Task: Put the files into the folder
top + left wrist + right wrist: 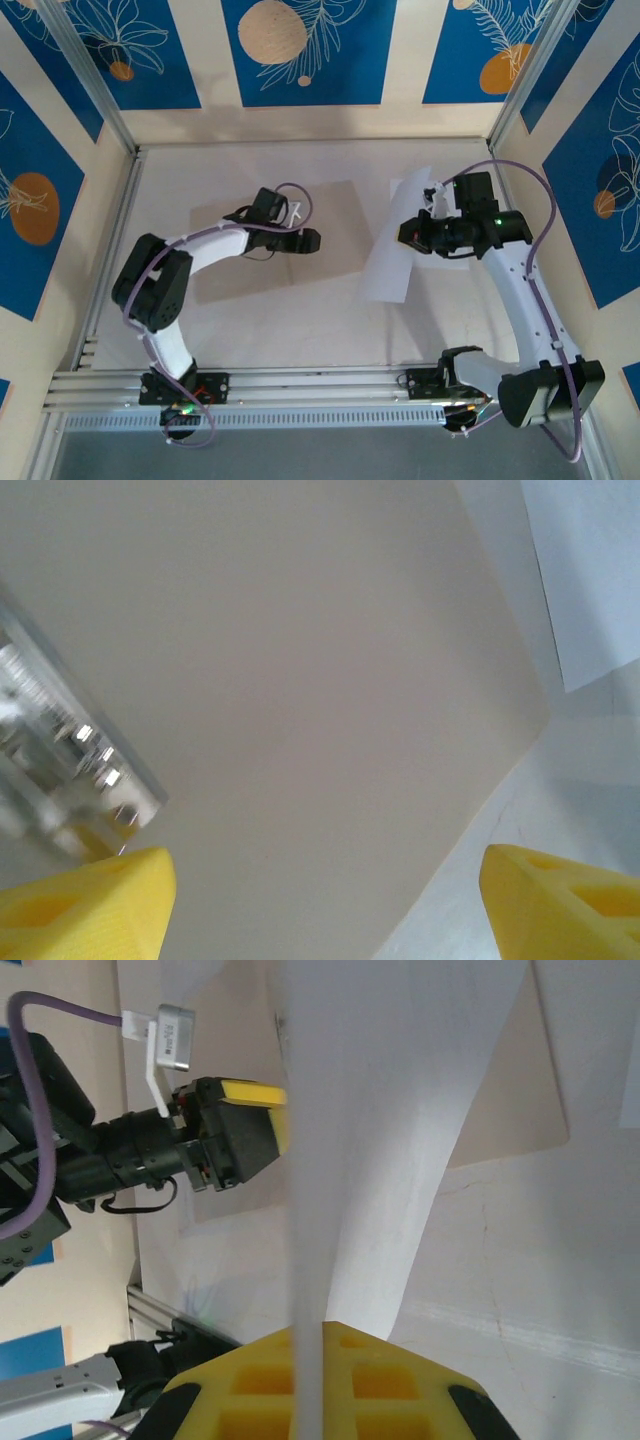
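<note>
Folder point(340, 235) flat on table point(300, 325), right hand point(410, 237) pinching 1 sheet point(390, 272) beside it

Walls point(150, 50): deep blue panels with thin white leaf line-drawings and orange and peach discs, split by cream stripes.

Surface point(300, 330): off-white, plain.

Folder point(340, 215): flat tan, no print. Seen close from my left wrist it is an even beige.

File point(390, 262): plain white, going faintly blue-grey where shaded.

My left pincer point(308, 240): black body, fingers point(85, 905) bright yellow.

My right pincer point(410, 233): black as well. The pads point(330, 1390) are the same yellow, with black patches at the edges.

My arms point(215, 245): white shells, black joints.

Cable point(60, 996): pale purple.

Rail point(300, 382): silver-grey, ribbed.
</note>
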You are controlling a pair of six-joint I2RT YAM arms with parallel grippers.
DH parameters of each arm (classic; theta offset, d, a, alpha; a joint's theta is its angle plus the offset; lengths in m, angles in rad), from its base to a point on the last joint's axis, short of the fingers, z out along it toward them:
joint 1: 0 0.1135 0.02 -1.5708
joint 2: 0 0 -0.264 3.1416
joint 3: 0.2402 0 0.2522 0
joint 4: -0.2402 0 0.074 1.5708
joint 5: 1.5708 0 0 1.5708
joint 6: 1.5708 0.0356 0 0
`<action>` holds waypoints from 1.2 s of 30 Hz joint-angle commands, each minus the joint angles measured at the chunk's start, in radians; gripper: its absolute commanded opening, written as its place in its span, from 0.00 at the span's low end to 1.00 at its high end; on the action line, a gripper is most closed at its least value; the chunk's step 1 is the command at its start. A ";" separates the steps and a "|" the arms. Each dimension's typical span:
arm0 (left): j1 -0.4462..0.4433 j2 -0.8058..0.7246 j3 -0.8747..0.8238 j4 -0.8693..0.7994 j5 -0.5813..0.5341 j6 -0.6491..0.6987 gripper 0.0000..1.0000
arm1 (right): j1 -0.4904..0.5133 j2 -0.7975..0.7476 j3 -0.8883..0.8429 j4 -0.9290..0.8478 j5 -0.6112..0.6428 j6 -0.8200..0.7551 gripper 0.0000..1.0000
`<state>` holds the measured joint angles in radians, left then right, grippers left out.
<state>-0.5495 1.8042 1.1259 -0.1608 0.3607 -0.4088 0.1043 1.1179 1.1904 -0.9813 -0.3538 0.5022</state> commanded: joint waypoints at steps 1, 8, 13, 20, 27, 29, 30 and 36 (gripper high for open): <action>-0.051 0.098 0.075 -0.004 -0.042 0.025 0.79 | -0.045 -0.059 0.015 -0.013 -0.001 0.015 0.00; -0.132 0.234 0.212 -0.059 -0.086 0.050 0.79 | -0.155 -0.128 0.040 -0.043 -0.006 0.000 0.00; -0.178 0.265 0.219 -0.058 -0.069 0.054 0.79 | -0.209 -0.168 0.050 -0.037 -0.016 -0.015 0.00; -0.211 0.231 0.123 -0.022 0.017 0.096 0.76 | -0.258 -0.171 0.079 -0.057 -0.056 -0.037 0.00; -0.243 0.148 0.040 -0.041 0.063 0.160 0.74 | -0.268 -0.178 0.061 -0.038 -0.103 -0.031 0.00; -0.258 0.127 0.025 -0.037 0.088 0.164 0.74 | -0.267 -0.178 0.051 -0.022 -0.135 -0.025 0.00; -0.266 0.114 0.019 -0.027 0.096 0.154 0.74 | -0.266 -0.178 0.045 -0.009 -0.151 -0.021 0.00; -0.262 0.023 -0.004 0.028 0.098 0.083 0.78 | -0.243 -0.185 0.019 0.071 -0.204 0.012 0.00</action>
<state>-0.8093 1.8915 1.1252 -0.1307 0.4286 -0.2958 -0.1513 0.9455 1.2243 -0.9592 -0.4911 0.4923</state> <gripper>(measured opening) 0.779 0.064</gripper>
